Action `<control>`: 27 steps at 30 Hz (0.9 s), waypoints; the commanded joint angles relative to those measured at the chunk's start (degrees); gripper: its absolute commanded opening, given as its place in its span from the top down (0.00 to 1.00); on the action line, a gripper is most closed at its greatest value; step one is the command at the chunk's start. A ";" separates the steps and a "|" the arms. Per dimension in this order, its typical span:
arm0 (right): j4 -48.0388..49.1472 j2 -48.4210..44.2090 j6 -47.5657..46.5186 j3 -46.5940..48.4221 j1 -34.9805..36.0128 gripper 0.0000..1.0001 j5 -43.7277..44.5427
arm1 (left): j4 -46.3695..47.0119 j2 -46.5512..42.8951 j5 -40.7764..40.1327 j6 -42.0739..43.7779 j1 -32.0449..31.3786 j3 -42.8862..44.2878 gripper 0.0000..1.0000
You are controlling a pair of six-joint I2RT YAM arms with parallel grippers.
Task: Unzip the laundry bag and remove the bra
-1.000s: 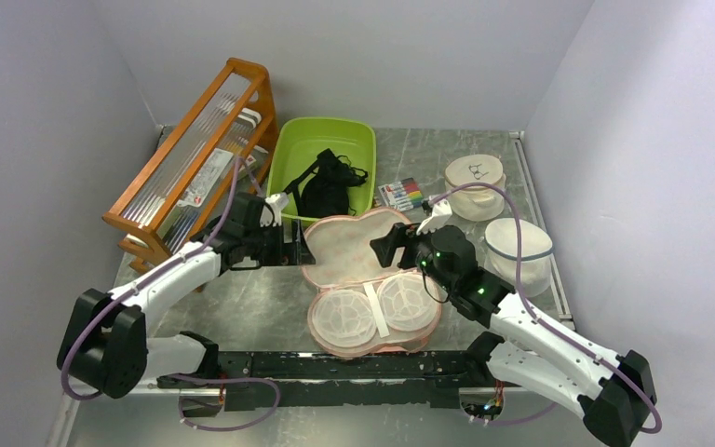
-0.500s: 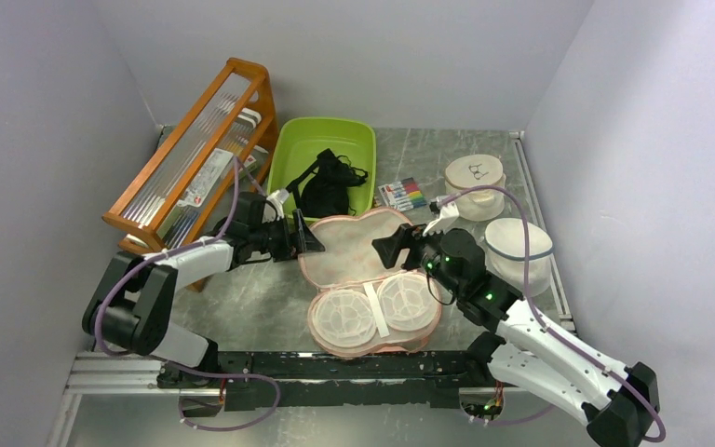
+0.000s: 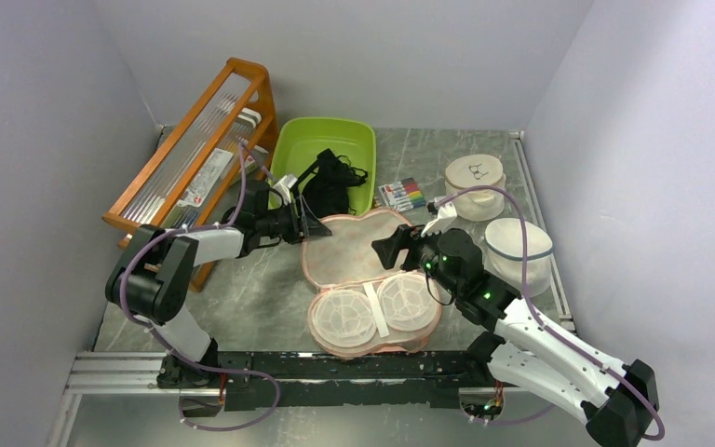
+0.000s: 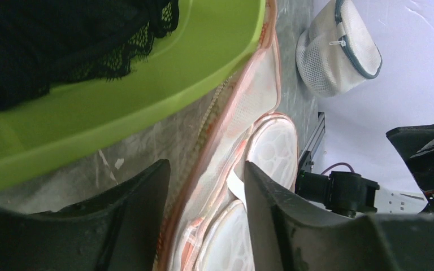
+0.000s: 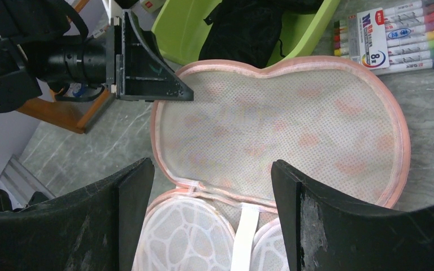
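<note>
— What's farthest left?
— A wooden rack (image 3: 195, 140) against the wall. Beside it is the left gripper (image 4: 203, 175), jaws partly open. The left rim of the bag's lid runs between them, with a gap showing, so it is not pinched.
— And the bra (image 3: 328, 189)?
— It's a black heap in the green bin (image 3: 358, 140) at the back of the bench (image 3: 251, 298), just behind the bag (image 3: 340, 251).
— How does the bag lie?
— Unzipped and spread open. The lid is flat toward the bin, and the two white mesh cups face up, nearer the arms.
— Right gripper (image 5: 212, 169)?
— It hovers over the lid, jaws wide, with nothing in them. Past it are markers (image 3: 402, 194), then the far tub (image 3: 474, 182) and the near tub (image 3: 519, 253).
</note>
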 commanded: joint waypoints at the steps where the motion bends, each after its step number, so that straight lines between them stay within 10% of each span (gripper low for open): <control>1: -0.07 -0.39 -0.44 -0.13 -0.33 0.23 0.50 | 0.24 0.66 1.72 4.04 0.43 4.57 0.46; 11: -0.84 -1.65 -0.60 0.08 -0.36 0.23 1.29 | -10.94 -3.09 4.25 13.64 -0.16 13.66 0.91; 27: -3.01 -9.62 0.09 1.02 -0.35 0.23 4.72 | -26.69 -15.86 -3.81 30.49 -15.41 13.87 0.93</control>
